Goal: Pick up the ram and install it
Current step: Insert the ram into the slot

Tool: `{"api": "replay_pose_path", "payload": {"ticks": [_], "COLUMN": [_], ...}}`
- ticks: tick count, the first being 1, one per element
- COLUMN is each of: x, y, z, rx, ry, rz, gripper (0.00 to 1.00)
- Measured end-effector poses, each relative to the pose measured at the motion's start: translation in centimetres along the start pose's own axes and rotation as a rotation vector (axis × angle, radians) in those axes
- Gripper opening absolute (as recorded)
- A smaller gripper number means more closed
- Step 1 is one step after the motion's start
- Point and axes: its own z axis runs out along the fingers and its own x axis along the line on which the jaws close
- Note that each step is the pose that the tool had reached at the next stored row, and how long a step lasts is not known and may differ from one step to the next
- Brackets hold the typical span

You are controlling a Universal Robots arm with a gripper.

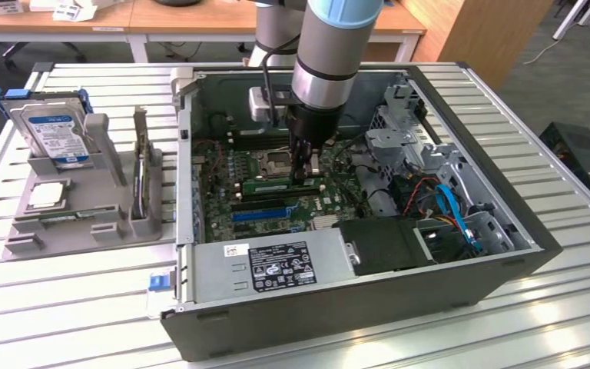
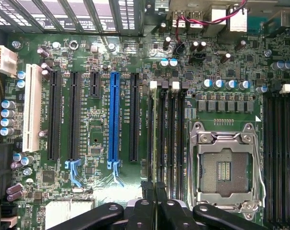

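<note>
The ram is a thin green stick with black chips. It stands on edge over the black memory slots beside the open processor socket, inside the open computer case. My gripper reaches straight down from the arm and is shut on the ram near its end on the exterior view's right. In the wrist view the black fingertips are pressed together just above the slots. I cannot tell whether the ram is seated in a slot.
A grey holder on the exterior view's left carries a hard drive and a square silver processor. Inside the case are the power supply, a metal drive cage, cables and a blue expansion slot.
</note>
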Motion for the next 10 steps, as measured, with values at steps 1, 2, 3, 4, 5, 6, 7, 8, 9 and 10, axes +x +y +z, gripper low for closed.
{"api": "replay_pose_path", "payload": {"ticks": [1, 2, 3, 4, 5, 6, 7, 8, 9, 10], "x": [0.0, 0.0, 0.0, 0.0, 0.0, 0.0, 0.0, 0.0, 0.0, 0.0], "y": [0.0, 0.0, 0.0, 0.0, 0.0, 0.0, 0.0, 0.0, 0.0, 0.0], "z": [0.0, 0.0, 0.0, 0.0, 0.0, 0.0, 0.0, 0.01, 0.04, 0.07], "rx": [-0.0001, -0.0001, -0.0001, -0.0001, -0.0001, -0.0001, -0.0001, -0.0001, 0.0, 0.0], "ry": [0.0, 0.0001, 0.0001, 0.0002, 0.0001, 0.0002, 0.0001, 0.0003, 0.0, 0.0], "rz": [-0.001, -0.002, -0.003, -0.003, -0.003, -0.003, -0.003, -0.003, -0.003, -0.003], "gripper": [0.13, 0.13, 0.13, 0.13, 0.13, 0.13, 0.13, 0.13, 0.13, 0.13]}}
